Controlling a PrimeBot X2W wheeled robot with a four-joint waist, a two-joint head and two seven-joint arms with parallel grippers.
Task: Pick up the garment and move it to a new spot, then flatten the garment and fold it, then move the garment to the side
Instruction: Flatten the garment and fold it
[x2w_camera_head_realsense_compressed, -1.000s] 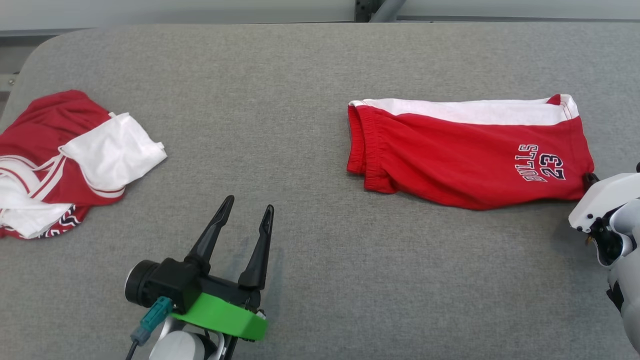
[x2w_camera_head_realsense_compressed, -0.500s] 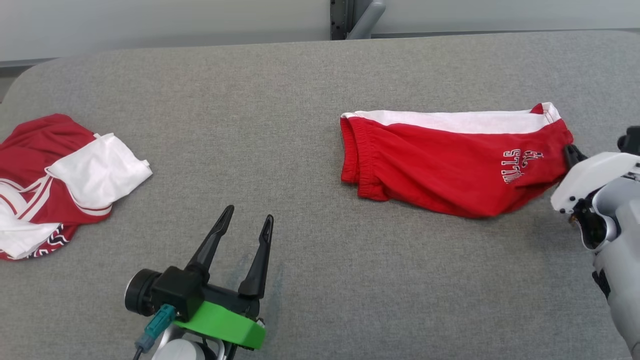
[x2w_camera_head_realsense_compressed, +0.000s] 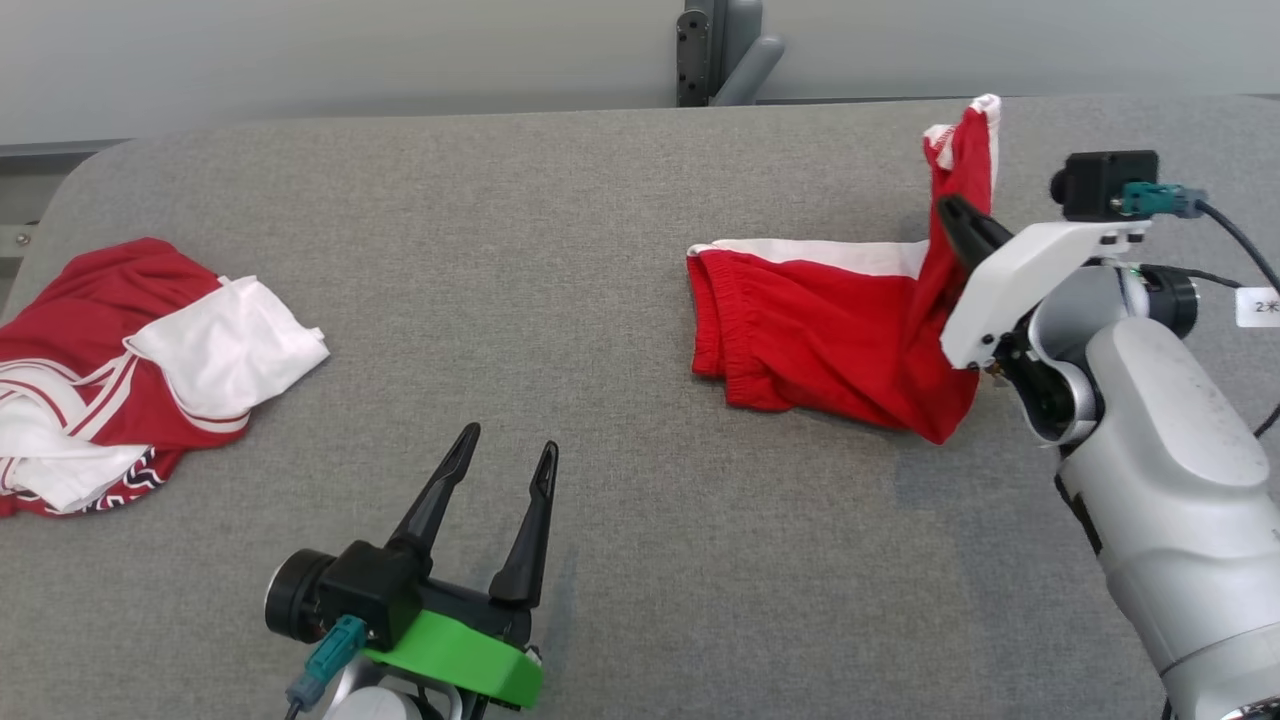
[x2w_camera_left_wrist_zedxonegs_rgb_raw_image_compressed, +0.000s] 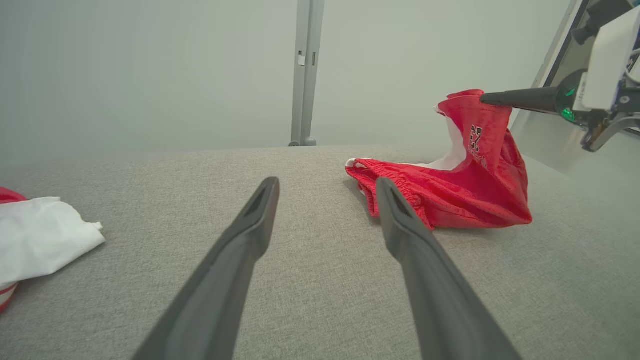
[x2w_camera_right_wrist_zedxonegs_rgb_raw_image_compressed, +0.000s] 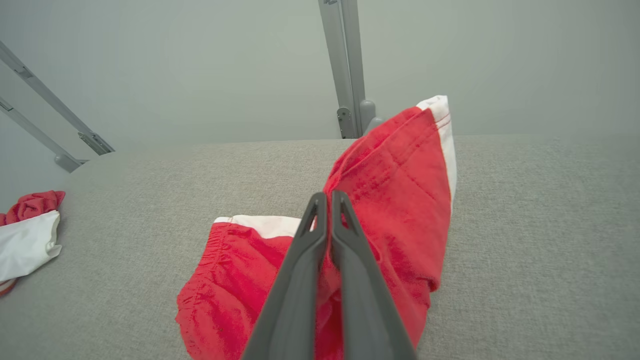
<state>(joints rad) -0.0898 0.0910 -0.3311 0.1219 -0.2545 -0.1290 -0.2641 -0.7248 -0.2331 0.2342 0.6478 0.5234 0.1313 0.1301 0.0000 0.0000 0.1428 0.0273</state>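
Note:
The garment (x2w_camera_head_realsense_compressed: 810, 325) is a pair of red shorts with a white side stripe, lying right of centre on the grey table (x2w_camera_head_realsense_compressed: 560, 220). My right gripper (x2w_camera_head_realsense_compressed: 948, 208) is shut on its leg end and holds that end up off the table, while the waistband end still rests flat. In the right wrist view the closed gripper (x2w_camera_right_wrist_zedxonegs_rgb_raw_image_compressed: 325, 196) pinches red cloth of the garment (x2w_camera_right_wrist_zedxonegs_rgb_raw_image_compressed: 400, 200). My left gripper (x2w_camera_head_realsense_compressed: 508, 445) stands open near the front edge, well left of the shorts, with nothing between its fingers (x2w_camera_left_wrist_zedxonegs_rgb_raw_image_compressed: 250, 235). The left wrist view shows the lifted garment (x2w_camera_left_wrist_zedxonegs_rgb_raw_image_compressed: 465, 185) ahead to the right.
A crumpled red and white jersey (x2w_camera_head_realsense_compressed: 130, 370) lies at the table's left edge. A grey post (x2w_camera_head_realsense_compressed: 715, 50) stands behind the far edge of the table. Bare grey surface lies between the two pieces of clothing.
My right gripper has risen and moved inward, lifting the shorts' leg end off the table so it folds upward. The head camera has shifted. The left gripper stays open in place.

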